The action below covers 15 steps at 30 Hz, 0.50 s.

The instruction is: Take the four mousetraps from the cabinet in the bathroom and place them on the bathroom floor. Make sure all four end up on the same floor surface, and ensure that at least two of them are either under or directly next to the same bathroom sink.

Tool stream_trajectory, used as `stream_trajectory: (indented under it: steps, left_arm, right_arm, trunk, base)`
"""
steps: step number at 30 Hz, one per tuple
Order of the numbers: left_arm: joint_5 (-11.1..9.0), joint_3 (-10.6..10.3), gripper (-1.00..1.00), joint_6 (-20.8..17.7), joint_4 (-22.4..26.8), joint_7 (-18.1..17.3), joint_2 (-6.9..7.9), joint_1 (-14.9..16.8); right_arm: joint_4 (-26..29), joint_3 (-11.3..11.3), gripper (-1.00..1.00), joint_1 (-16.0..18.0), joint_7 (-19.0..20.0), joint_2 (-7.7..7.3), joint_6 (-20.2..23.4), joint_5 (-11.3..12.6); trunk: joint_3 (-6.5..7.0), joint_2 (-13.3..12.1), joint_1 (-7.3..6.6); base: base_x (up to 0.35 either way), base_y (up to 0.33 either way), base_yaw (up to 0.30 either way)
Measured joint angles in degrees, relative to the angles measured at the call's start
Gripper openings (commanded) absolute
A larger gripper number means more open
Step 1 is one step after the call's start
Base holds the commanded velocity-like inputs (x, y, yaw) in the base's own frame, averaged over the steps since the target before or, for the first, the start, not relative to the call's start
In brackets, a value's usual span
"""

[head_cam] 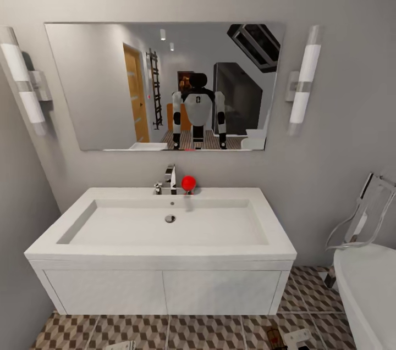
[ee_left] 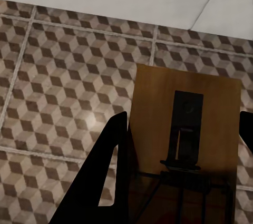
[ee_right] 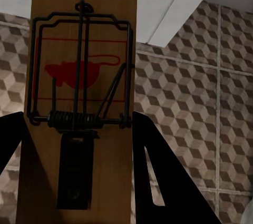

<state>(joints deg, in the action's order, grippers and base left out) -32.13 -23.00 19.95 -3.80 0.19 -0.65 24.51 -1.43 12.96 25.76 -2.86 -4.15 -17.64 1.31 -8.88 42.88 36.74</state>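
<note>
We are clenching one mousetrap [ee_left: 184, 129] in our left gripper [ee_left: 179, 155] and another trap [ee_right: 79, 108] in our right gripper [ee_right: 79, 182], both hanging over the floor [ee_left: 63, 87] by the sink [head_cam: 165, 254].

Head faces sink [head_cam: 165, 234]; wrists close above tiled floor [ee_left: 58, 76].

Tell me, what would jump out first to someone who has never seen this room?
A wide white rectangular wall-hung basin fills the middle of the head view, with a small red ball beside its chrome faucet. Above it a large wall mirror reflects the white-and-black robot. In each wrist view a brown wooden mousetrap with dark wire parts sits between black fingers, over cube-patterned brown floor tiles: the left mousetrap, and the right mousetrap with a red mouse picture.
</note>
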Motion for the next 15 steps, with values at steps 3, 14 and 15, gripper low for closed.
stream_trajectory:
  steps: [3, 14, 15]
  left_arm:
    - [0.0, 0.0, -1.0, 0.0, 0.0, 0.0, 0.03, 0.0]
    - [0.0, 0.2, -1.0, -0.1, 0.0, 0.1, 0.13, 0.0]
    - [0.0, 0.2, -1.0, -0.1, 0.0, 0.1, 0.12, 0.0]
  right_arm:
    - [0.0, 0.0, -1.0, 0.0, 0.0, -0.01, 0.0, 0.0]
    - [0.0, 0.0, -1.0, 0.0, 0.0, -0.02, 0.0, 0.0]
    - [0.0, 0.0, -1.0, 0.0, 0.0, -0.01, 0.0, 0.0]
  trunk:
    - [-0.54, 1.2, 0.66]
    - [-2.52, 5.6, 3.08]
    - [-2.7, 6.0, 3.3]
  base:
    - [0.0, 0.0, 0.0]
    - [0.0, 0.0, 0.0]
    - [0.0, 0.0, 0.0]
